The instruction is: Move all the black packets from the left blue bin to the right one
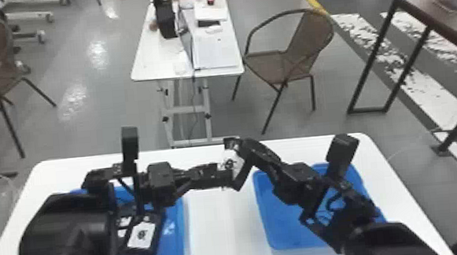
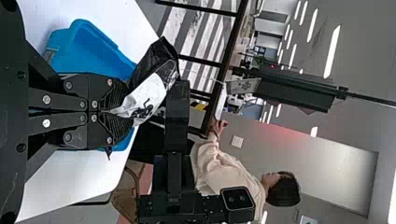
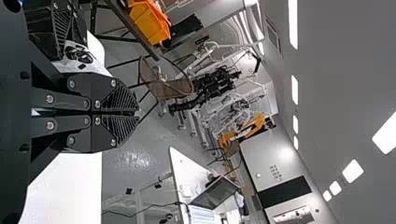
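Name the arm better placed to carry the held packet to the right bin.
Probably the right arm: it spans the right bin, and the right gripper, though shut, is beside the packet in the left gripper.

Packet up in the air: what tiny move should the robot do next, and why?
Perhaps open the right hand, ready to take the packet. The left hand is pinching the packet, and the right hand is close beside it, shut and empty. The right bin is on the right hand's side.

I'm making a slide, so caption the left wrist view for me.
The left jaws grip a black packet, a blue bin beyond.
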Controlling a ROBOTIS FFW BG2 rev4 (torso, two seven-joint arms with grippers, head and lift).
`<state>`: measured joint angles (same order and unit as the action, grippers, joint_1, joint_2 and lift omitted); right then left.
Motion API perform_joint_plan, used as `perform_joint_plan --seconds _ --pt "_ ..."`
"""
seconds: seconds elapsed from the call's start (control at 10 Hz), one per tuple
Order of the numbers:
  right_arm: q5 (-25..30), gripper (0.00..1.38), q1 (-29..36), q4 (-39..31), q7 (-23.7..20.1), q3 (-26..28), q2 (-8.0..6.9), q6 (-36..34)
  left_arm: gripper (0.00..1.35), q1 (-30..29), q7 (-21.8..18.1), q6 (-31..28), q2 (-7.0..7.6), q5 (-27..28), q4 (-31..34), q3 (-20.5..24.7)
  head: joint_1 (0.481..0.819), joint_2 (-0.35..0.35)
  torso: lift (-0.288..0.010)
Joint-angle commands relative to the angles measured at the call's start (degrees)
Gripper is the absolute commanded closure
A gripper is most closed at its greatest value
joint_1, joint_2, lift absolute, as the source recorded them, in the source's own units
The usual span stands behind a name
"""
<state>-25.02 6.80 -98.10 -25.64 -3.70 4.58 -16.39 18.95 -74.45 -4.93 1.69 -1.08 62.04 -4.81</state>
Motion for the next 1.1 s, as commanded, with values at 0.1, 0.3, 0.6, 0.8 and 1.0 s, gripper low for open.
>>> perform_joint_plan --seconds 0.1,0.3,0.6,0.8,1.0 --pt "-3.28 0.58 0.41 0.27 0.07 2.03 -0.10 0.83 1.19 0.12 -0.52 0.01 0.42 1.43 0.28 -0.55 0.695 -0.101 0.000" --pt "-5.92 0.44 0.68 0.10 -0.20 4.58 0.16 0.83 1.19 0.04 -0.78 -0.17 0.94 1.96 1.24 -0.46 0.695 -0.118 0.000" --pt "-8.82 0.28 0.68 0.98 -1.96 5.55 1.39 0.21 1.19 0.30 -0.78 -0.43 0.94 1.70 1.59 -0.90 0.695 -0.143 0.000" --pt "-9.96 0.20 0.06 2.65 -3.10 4.14 1.39 -1.10 1.19 0.92 -0.78 -0.61 0.94 1.26 1.59 -2.05 0.695 -0.148 0.000" --pt "-10.05 0.20 -2.31 5.02 -4.94 1.51 1.39 -1.72 1.19 1.71 -0.78 -0.78 0.59 1.35 1.59 -2.93 0.695 -0.139 0.000"
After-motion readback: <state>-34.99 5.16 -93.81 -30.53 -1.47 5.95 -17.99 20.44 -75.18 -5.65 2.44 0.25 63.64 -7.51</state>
